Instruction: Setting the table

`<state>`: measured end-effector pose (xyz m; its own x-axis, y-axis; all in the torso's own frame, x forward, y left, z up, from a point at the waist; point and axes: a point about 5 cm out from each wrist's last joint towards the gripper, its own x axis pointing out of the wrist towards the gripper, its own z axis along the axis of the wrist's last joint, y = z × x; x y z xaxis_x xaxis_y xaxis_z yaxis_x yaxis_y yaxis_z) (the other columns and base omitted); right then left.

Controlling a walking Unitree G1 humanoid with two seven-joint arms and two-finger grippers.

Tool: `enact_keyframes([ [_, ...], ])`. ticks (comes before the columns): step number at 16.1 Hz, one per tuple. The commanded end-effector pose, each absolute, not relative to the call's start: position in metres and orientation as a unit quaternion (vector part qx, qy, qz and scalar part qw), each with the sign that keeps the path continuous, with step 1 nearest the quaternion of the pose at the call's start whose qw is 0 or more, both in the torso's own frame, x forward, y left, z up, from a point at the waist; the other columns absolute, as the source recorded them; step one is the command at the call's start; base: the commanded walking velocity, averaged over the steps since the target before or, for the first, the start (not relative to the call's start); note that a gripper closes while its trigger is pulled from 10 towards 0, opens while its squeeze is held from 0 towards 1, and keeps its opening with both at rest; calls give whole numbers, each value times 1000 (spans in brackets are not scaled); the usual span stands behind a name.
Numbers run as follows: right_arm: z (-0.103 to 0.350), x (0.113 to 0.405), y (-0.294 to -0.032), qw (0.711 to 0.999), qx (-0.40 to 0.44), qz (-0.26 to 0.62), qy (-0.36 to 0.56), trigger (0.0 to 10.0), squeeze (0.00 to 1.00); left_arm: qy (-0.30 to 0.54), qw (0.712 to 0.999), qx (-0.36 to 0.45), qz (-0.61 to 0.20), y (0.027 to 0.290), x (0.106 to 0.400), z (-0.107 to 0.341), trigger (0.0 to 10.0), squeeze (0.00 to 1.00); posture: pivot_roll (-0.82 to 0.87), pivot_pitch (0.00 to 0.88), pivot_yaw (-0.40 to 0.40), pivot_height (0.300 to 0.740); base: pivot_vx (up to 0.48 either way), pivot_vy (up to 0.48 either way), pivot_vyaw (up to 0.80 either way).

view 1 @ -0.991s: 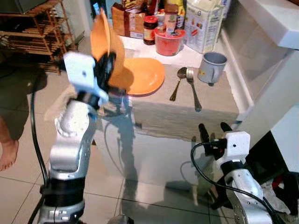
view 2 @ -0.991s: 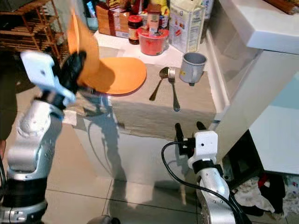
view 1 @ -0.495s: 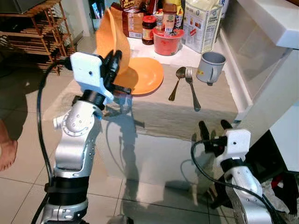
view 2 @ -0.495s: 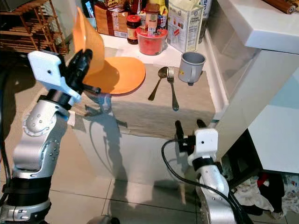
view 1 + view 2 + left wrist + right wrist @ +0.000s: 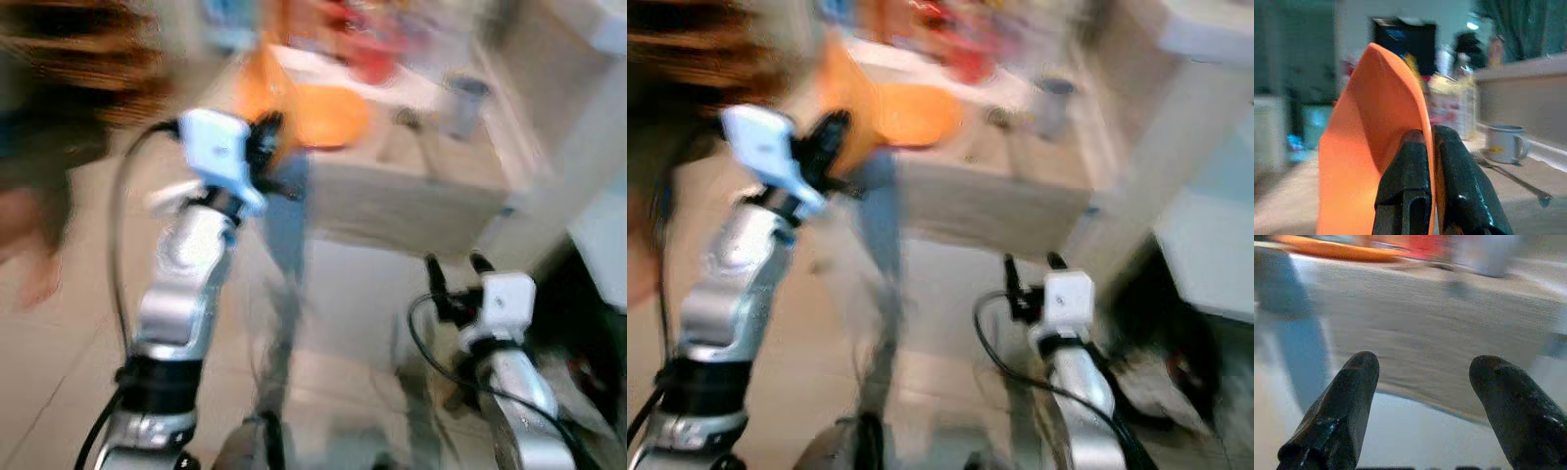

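An orange plate (image 5: 1376, 147) stands on edge in the middle of the left wrist view, pinched at its rim by the left gripper (image 5: 1432, 186), whose two black fingers (image 5: 1405, 191) are closed tight on either side of it. In the blurred left eye view that gripper (image 5: 266, 147) sits in the upper left-centre of the frame, at the near left corner of the table (image 5: 431, 201), with the held plate a smear of orange above it. A second orange plate (image 5: 328, 113) lies flat on the table just beyond, in the upper middle. Further right on the tabletop stands a grey mug (image 5: 1506, 143), with cutlery (image 5: 1513, 177) lying beside it on the beige cloth; boxes and jars behind are too blurred to tell apart. The right gripper (image 5: 453, 269) hangs low at the lower right of the frame, in front of the table's edge, its fingers (image 5: 1337, 416) spread wide apart and holding nothing.
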<state>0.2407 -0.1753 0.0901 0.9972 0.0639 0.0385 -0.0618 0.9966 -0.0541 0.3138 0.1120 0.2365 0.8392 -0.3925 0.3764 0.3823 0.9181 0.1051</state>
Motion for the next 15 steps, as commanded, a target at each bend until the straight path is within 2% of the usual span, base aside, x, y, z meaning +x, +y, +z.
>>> enact_keyframes([
  [1,92,243,-172,999,-19,39,-25,10000,0,-220,958,18,-185,120,313,243,0,0,-2,0,1,740,0,0,0],
  [4,91,242,-172,999,-19,38,-24,10000,0,-227,954,25,-195,118,315,245,0,0,-3,0,3,740,0,0,0],
  [8,91,243,-172,999,-20,36,-24,10000,0,-222,951,27,-215,115,316,241,0,0,-3,0,7,740,0,-453,0],
  [11,90,246,-170,999,-22,34,-16,10000,0,-173,962,36,-210,120,326,214,0,0,-7,0,16,740,0,-447,-213],
  [15,92,247,-170,999,-26,34,-26,10000,0,-165,965,27,-200,118,328,204,0,0,-12,0,14,740,245,-410,-159],
])
